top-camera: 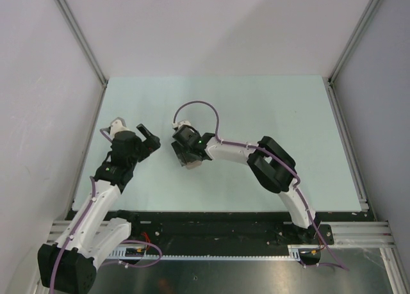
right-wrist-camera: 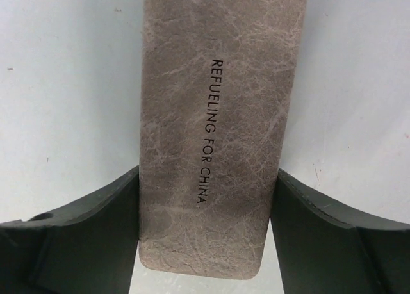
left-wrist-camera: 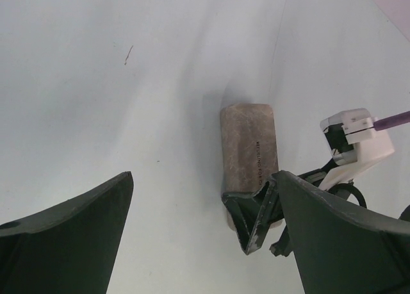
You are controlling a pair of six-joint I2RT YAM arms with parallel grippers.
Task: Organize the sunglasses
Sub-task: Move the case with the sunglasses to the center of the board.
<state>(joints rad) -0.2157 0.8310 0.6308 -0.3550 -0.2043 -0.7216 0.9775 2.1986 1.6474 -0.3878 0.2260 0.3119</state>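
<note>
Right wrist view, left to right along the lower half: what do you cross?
Dark claw finger → grey-beige case printed REFUELING FOR CHINA → the other claw finger.

White arms (top-camera: 96,207) carry black joints (top-camera: 272,164), purple cables (top-camera: 198,103), dark jaws.

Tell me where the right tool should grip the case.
Grip the case across its long sides near the rounded end, coming straight down. It lies flat on the table, narrow enough for the right tool, whose fingers flank it there.
</note>
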